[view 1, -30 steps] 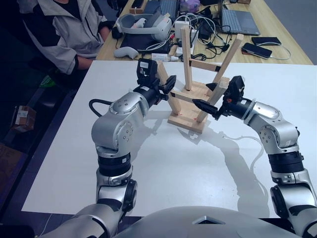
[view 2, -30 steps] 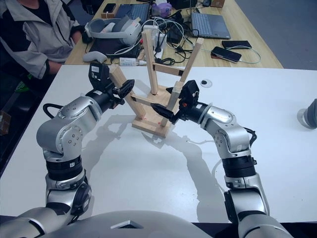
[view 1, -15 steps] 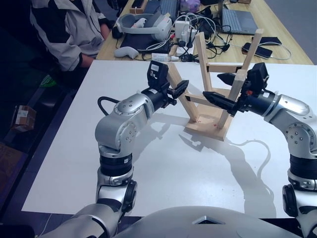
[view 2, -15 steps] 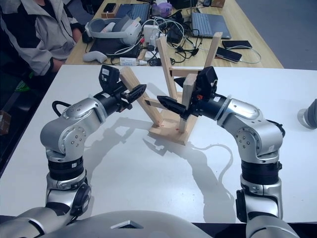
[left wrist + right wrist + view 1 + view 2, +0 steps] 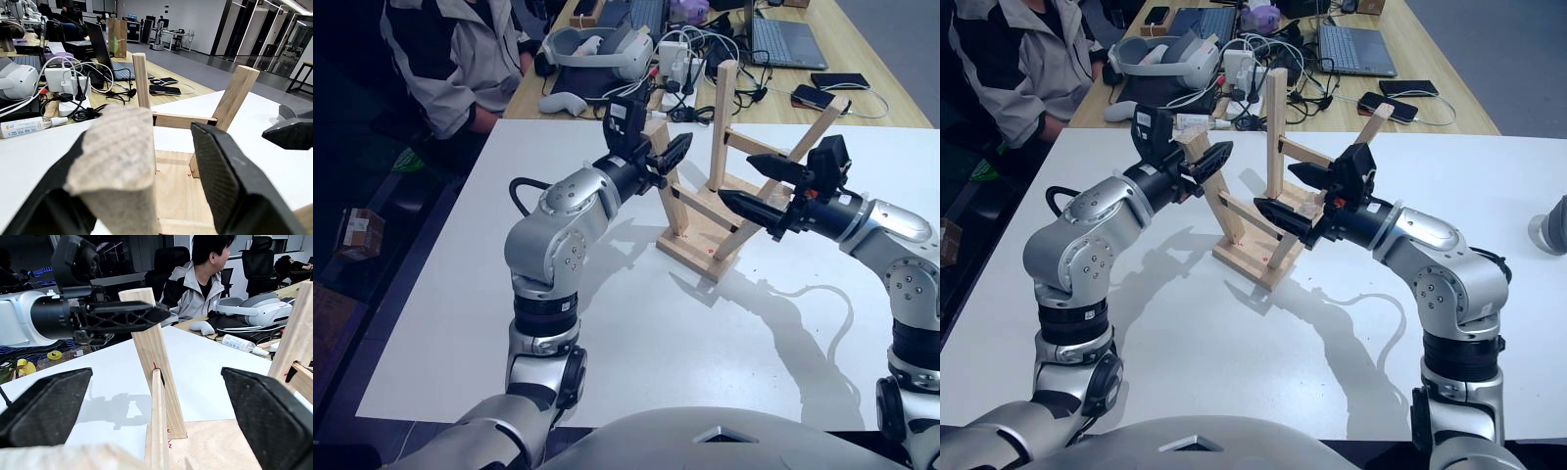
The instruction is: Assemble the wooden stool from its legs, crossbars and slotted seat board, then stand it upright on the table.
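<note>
On white rectangular table (image 5: 460,323): flip pending

Seat-down near table's far middle, pale wooden stool (image 5: 697,252), legs up. Hold firm with left gripper (image 5: 671,152), half open around left-hand leg (image 5: 671,201); close wide-spread right gripper (image 5: 736,178) onto straddled slanted leg (image 5: 822,122) before flipping slowly. Hard to make out: joint seating, slots, seat-to-table contact.

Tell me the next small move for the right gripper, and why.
Probably close the right gripper on the leg between its open fingers. The stool stands upside down, seat board on the table, and the left gripper is at another leg, so a second hold seems needed before turning it upright.
</note>
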You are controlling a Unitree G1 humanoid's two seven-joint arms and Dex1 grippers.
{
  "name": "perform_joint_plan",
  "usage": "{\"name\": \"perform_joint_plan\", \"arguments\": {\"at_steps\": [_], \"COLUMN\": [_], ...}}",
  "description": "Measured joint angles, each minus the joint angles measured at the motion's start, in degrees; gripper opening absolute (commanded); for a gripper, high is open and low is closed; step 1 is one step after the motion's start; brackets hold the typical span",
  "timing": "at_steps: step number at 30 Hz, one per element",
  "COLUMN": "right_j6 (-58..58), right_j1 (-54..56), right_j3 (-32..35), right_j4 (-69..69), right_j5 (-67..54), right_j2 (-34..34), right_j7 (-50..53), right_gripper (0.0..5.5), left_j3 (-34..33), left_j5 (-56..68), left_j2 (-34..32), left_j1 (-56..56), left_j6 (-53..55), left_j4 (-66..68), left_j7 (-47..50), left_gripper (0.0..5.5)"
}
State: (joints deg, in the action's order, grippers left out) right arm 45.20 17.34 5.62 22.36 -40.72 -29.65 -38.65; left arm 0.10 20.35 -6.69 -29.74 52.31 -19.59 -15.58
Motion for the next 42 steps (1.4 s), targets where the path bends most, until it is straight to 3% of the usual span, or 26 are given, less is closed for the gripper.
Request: {"name": "perform_joint_plan", "arguments": {"at_steps": [5,11,23,33,39,42], "right_j6": [0.0,-0.1,-0.2,-0.7,-13.9,-13.3], "right_j1": [-1.3,-1.8,-3.2,3.2,4.7,9.0], "right_j3": [-0.8,-1.8,1.6,10.7,6.2,5.0], "right_j4": [0.6,1.6,-0.2,-6.4,-18.1,-22.3], "right_j5": [0.2,1.4,2.1,3.9,17.0,18.6], "right_j2": [-0.3,-1.2,-7.6,-18.9,-29.8,-29.3], "right_j7": [0.6,0.5,-0.6,-2.5,-8.8,-8.0], "right_gripper": [4.91,4.91,4.91,4.91,4.91,4.91], "left_j3": [-0.8,-6.3,-15.2,-14.5,-13.1,-11.9], "left_j5": [-0.1,0.8,13.6,14.1,14.1,14.0], "left_j2": [-1.7,-2.9,-1.4,-1.4,-1.4,-1.0], "left_j1": [1.5,-3.0,-11.5,-10.2,-9.5,-8.5], "left_j6": [-0.3,-2.7,-0.6,-1.4,-2.6,-3.4], "left_j4": [-0.1,0.6,-3.8,-3.6,-3.4,-3.5], "left_j7": [0.6,1.5,5.5,7.5,7.9,8.2], "left_gripper": [2.68,2.68,2.68,2.68,2.68,2.68]}}
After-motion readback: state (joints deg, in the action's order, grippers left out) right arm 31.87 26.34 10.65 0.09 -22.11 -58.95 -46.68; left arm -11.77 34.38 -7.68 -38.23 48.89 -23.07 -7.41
